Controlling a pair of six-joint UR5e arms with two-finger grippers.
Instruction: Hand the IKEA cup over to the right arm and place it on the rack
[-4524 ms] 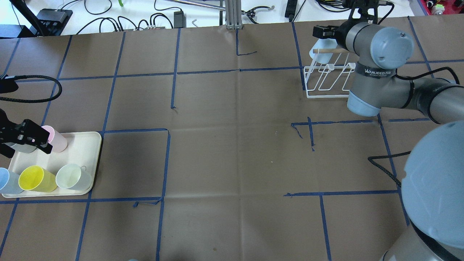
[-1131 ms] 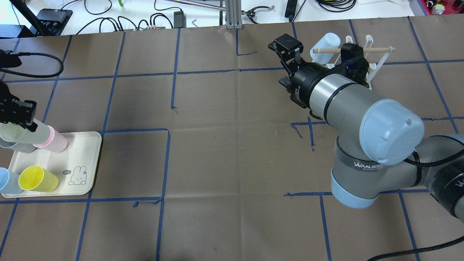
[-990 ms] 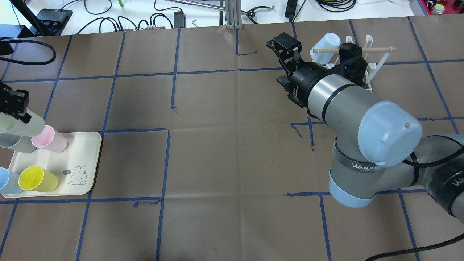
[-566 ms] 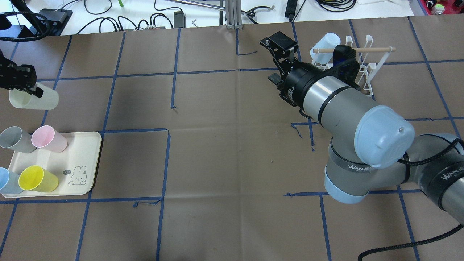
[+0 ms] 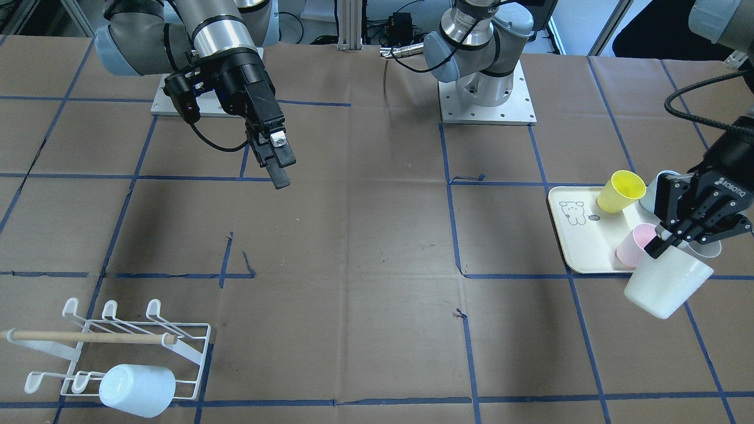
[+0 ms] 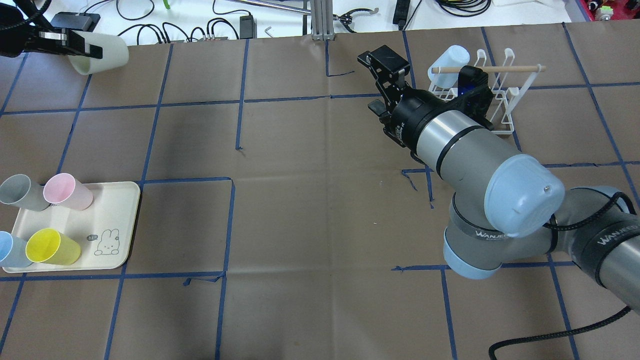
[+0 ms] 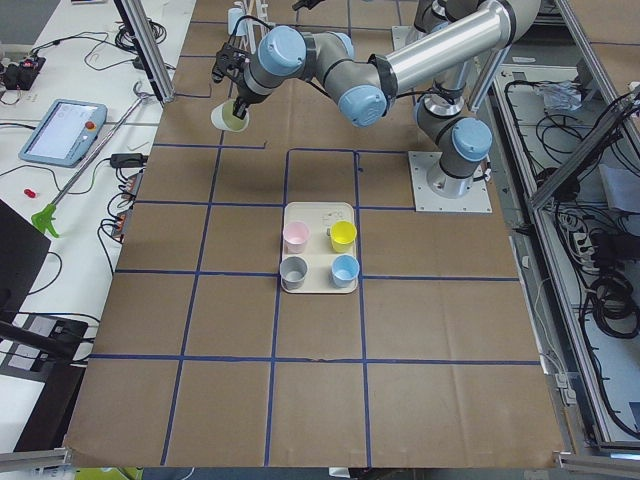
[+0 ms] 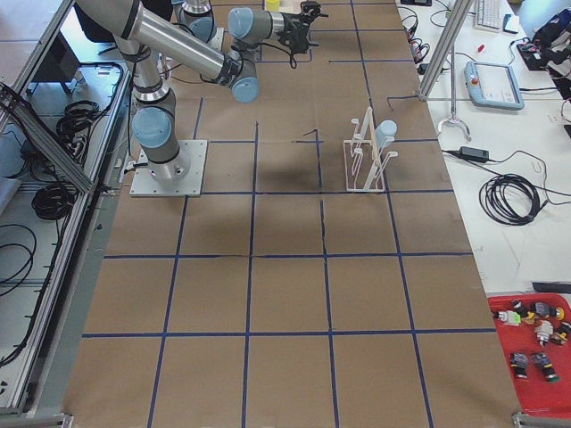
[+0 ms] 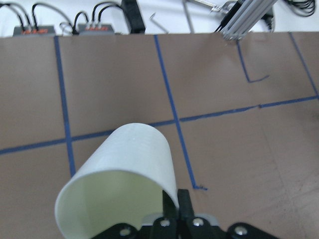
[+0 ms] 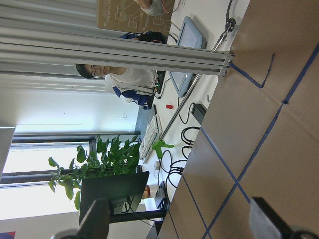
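Note:
My left gripper (image 6: 80, 45) is shut on the rim of a pale green cup (image 6: 102, 54) and holds it in the air, tilted on its side, over the far left of the table. The cup also shows in the front view (image 5: 665, 285) and takes up the lower left of the left wrist view (image 9: 124, 174). My right gripper (image 6: 372, 82) is open and empty, raised above the table just left of the white wire rack (image 6: 500, 97). In the right wrist view its fingertips stand wide apart. A pale blue cup (image 6: 447, 60) hangs on the rack's far left prong.
A cream tray (image 6: 120, 220) at the front left holds grey (image 6: 20, 192), pink (image 6: 67, 191), yellow (image 6: 50, 246) and blue (image 6: 9, 250) cups. Cables and boxes lie beyond the table's far edge. The right arm's elbow (image 6: 515, 200) looms over the right half.
My left gripper has lifted the pale green cup off the tray and carried it to the table's far left. My right arm has drawn back from the rack and shifted slightly left.

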